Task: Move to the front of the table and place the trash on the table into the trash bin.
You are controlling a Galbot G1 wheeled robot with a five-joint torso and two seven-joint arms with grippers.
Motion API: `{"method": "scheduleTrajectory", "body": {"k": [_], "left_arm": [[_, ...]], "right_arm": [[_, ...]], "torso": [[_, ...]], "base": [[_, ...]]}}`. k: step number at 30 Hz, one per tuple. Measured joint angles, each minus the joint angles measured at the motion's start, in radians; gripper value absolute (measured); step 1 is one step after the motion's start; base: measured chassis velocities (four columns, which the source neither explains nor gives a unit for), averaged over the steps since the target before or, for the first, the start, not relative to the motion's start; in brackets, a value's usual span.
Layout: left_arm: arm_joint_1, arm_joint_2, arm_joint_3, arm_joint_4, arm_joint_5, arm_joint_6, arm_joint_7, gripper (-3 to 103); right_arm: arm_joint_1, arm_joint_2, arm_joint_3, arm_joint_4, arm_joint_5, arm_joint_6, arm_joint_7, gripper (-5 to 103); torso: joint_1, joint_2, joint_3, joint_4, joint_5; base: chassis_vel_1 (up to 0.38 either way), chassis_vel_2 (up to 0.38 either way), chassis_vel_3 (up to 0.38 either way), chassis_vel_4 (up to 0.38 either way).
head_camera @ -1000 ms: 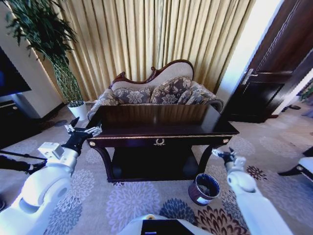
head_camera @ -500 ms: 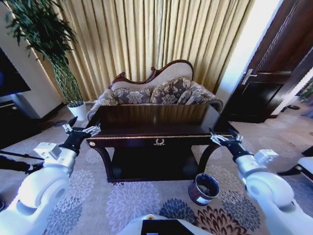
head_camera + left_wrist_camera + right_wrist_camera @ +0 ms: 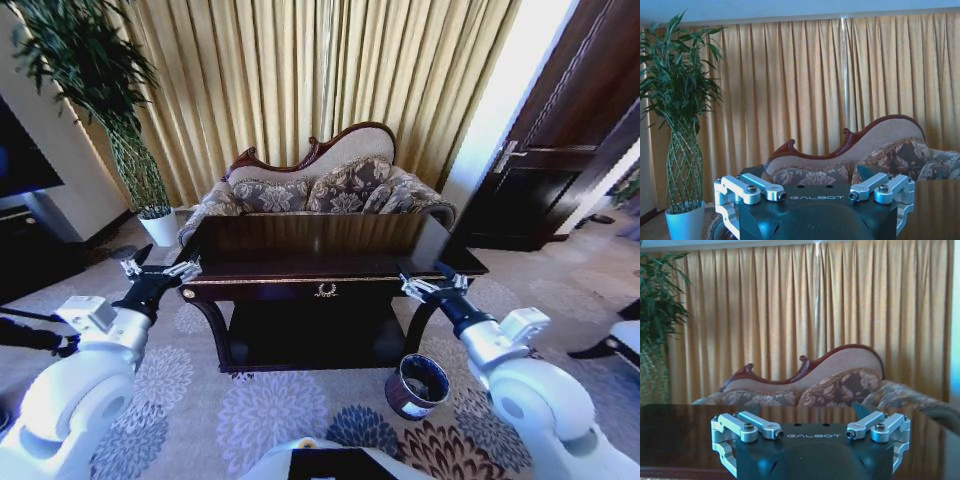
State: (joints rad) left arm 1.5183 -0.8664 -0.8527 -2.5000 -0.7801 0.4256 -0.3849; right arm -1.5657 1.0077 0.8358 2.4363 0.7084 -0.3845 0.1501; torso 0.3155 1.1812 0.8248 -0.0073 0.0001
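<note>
Curtains (image 3: 300,80) – gold, pleated, across the back wall. Sofa (image 3: 320,185) in front of them, carved dark frame, floral cushions; same sofa in both wrist views.

Table (image 3: 320,255) – dark, glossy, directly ahead of the robot, gold ornament at front centre, lower shelf beneath. No trash can be made out on its top from the head view; in the right wrist view the dark surface (image 3: 685,430) reflects the curtains and looks bare where visible.

Plant (image 3: 90,90) in a white pot (image 3: 160,226), far left, beside the table's left end. Dark door (image 3: 560,140) at right.

Bin (image 3: 417,385) – dark cylinder, white label, on the patterned carpet just beside the table's right front leg, tilted toward the camera.

Left gripper (image 3: 158,268) – raised at the table's left front corner, fingers apart, holding nothing. Right gripper (image 3: 428,286) – raised at the right front corner, above the bin, fingers apart, holding nothing.
</note>
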Motion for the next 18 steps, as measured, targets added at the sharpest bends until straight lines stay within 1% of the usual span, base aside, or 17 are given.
{"method": "scheduleTrajectory", "body": {"k": [12,18], "left_arm": [[0.019,0.000,0.000,0.000,0.001,-0.001,0.000,100],[0.022,0.001,0.001,0.000,0.001,-0.002,0.001,100]], "right_arm": [[0.013,-0.001,-0.001,-0.010,-0.012,0.003,0.007,100],[0.020,-0.007,0.001,-0.030,-0.012,0.005,0.005,100]], "torso": [[0.000,0.000,0.000,-0.0001,-0.0001],[0.000,0.000,0.000,-0.0001,-0.0001]], "base": [[0.002,-0.003,-0.006,0.003],[0.114,-0.124,-0.114,0.122]]}}
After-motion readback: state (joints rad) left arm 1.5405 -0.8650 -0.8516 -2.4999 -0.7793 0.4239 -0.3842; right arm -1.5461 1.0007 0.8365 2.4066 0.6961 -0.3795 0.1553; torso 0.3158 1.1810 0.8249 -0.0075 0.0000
